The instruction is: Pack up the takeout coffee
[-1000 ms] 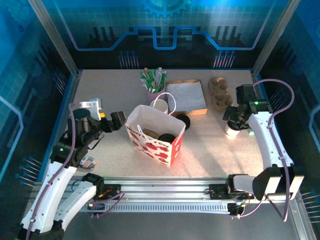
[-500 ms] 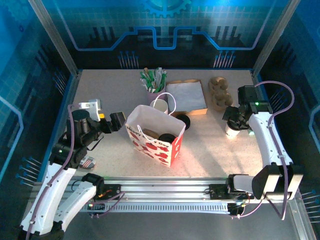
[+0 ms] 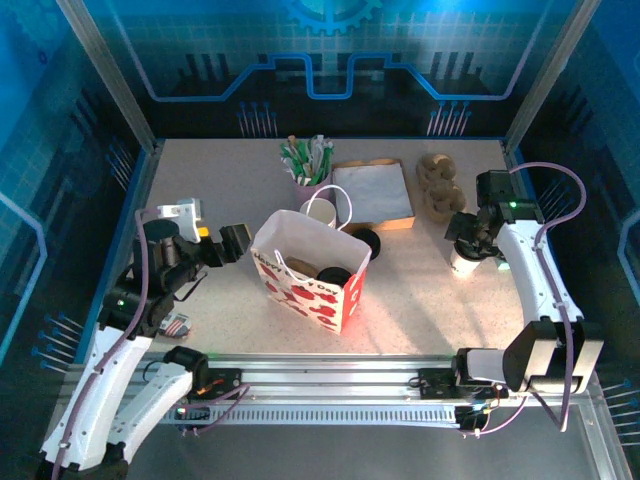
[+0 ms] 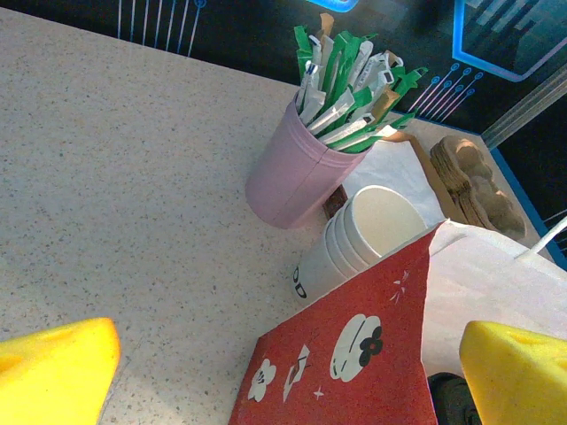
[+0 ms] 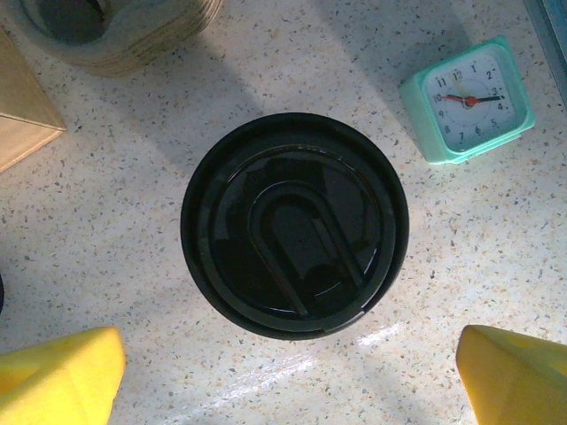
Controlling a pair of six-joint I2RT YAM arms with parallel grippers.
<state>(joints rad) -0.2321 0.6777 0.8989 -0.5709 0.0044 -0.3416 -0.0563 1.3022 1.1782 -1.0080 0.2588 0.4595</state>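
Squarely beneath the right end effector (image 5: 288, 381), fingers (image 5: 62, 376) spread apart: the takeout coffee (image 5: 294, 223).

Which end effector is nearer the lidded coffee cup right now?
Right. The right end effector hangs directly over the coffee cup, jaws open either side of its black lid. The left end effector sits across the table, on the gift bag's far side.

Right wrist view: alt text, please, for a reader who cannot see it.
Straight down on the takeout coffee, black lid on, centred on a speckled table. Open yellow fingers sit in the bottom corners; a mint alarm clock sits upper right.
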